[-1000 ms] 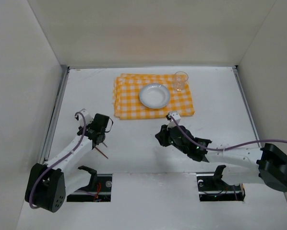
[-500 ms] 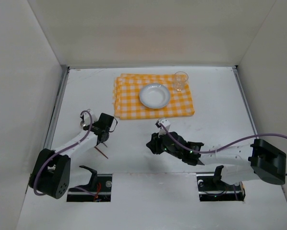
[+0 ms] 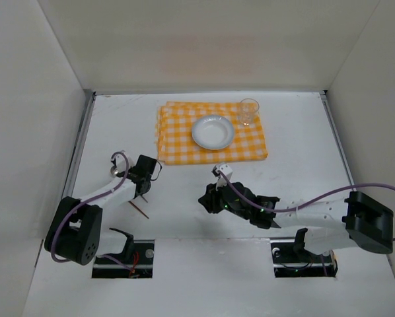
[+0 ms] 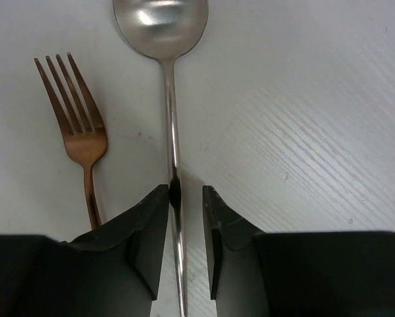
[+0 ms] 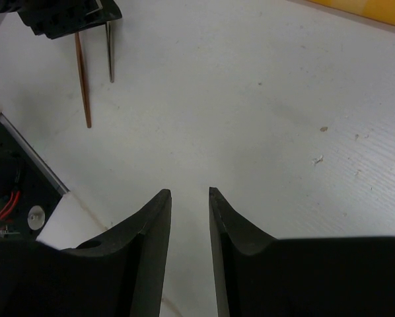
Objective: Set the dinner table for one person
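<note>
left hand parted astride spoon handle, fork beside; top view partly hides spoon | right hand parted, empty

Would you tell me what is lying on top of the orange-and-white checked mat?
A white plate sits near the middle of the mat and a clear glass stands at its far right corner. The cloth beneath them is partly hidden.

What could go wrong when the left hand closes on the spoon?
The fork lies close beside the spoon, and one finger of the left hand stands over the fork's handle, so it may drag the fork along. The spoon's thin handle lies flat on the dinner table, so the fingers may slip off.
</note>
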Motion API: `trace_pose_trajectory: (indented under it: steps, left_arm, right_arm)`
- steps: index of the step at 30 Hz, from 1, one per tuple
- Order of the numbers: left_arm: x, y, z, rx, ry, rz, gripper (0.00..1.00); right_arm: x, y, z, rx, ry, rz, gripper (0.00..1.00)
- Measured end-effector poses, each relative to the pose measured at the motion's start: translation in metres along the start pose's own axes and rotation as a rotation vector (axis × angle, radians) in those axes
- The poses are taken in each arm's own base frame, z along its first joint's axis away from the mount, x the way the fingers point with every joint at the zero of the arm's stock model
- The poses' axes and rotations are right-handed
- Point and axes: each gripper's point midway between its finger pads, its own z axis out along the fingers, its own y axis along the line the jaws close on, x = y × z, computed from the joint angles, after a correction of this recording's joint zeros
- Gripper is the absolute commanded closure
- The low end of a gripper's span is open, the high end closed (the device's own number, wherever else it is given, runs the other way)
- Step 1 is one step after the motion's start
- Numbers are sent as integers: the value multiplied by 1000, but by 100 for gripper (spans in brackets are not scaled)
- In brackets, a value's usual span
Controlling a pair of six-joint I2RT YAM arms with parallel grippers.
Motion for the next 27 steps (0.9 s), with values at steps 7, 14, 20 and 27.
trace_pose_trajectory:
  steps: [7,14,20,27]
  left_arm:
    - [0,-1,6,15,11,-44,79]
    - [-4,-4,10,30,10,-89,85]
    - [-5,-6,11,43,8,-109,96]
    - [-5,-5,8,79,8,-138,100]
  right_arm:
    - [-14,1,-9,-14,-41,14,64]
    - [-66,-40,-37,41,-213,100,64]
    - [-80,-62,-50,83,-275,132,64]
    - [-91,-70,-64,91,-324,159,64]
